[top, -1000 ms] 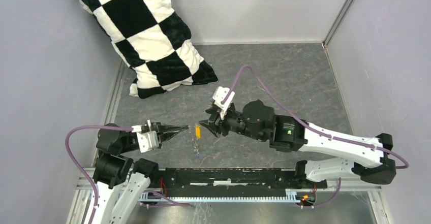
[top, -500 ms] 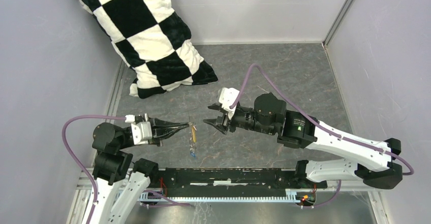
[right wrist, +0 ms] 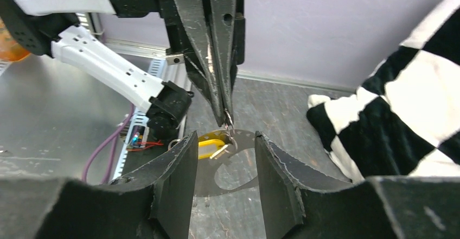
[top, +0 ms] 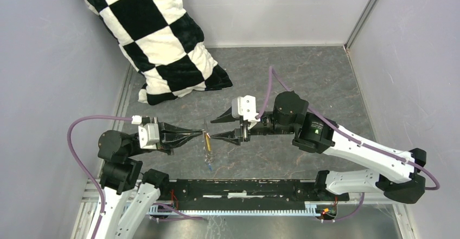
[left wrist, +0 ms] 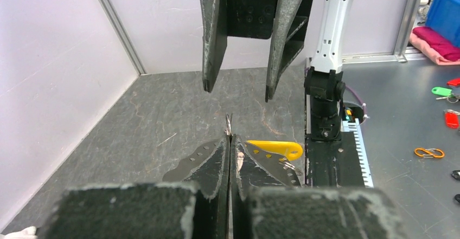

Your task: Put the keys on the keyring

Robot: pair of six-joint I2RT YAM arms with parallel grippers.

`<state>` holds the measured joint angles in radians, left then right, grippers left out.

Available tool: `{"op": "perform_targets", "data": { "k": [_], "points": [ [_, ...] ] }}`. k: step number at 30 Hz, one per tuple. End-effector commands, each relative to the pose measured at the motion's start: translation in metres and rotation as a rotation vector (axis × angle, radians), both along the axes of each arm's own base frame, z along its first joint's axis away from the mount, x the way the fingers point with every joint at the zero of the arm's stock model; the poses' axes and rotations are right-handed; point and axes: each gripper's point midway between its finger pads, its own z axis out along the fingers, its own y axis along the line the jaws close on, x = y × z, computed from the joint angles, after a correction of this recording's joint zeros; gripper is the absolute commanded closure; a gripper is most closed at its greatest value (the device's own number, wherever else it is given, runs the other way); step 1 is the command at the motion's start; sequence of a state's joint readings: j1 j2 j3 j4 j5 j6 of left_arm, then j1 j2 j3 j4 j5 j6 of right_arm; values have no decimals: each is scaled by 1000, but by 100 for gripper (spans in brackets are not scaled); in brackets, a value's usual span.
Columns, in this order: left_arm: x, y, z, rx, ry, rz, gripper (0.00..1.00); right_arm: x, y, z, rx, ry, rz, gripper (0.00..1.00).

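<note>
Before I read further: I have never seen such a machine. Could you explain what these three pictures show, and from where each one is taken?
A left robot arm and a right arm are bolted to a table; each ends in a two-finger gripper. One picture looks down from above; the other two come from cameras on each wrist. The left gripper is shut on a thin metal ring, and a yellow key appears to hang under it. The right gripper faces it, open and empty. A chequered pillow lies at the back of the table.
</note>
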<state>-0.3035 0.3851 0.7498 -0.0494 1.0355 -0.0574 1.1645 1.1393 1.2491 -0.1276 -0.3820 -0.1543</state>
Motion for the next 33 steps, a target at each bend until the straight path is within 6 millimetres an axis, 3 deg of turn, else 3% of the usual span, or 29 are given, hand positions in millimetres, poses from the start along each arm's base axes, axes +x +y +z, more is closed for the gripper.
{"op": "perform_targets", "data": {
  "k": [1, 14, 25, 33],
  "points": [
    [-13, -1, 22, -35, -33, -50, 98, -12, 5, 25, 72, -20, 100, 52],
    [-26, -2, 18, 3, -59, -111, 98, -10, 8, 23, 78, 62, 160, 62],
    [-26, -1, 17, 16, -63, -106, 98, -25, 12, 11, 45, 108, 271, 61],
    [-26, -1, 13, 31, -76, -108, 98, -20, 16, 15, 76, 137, 265, 79]
  ]
}}
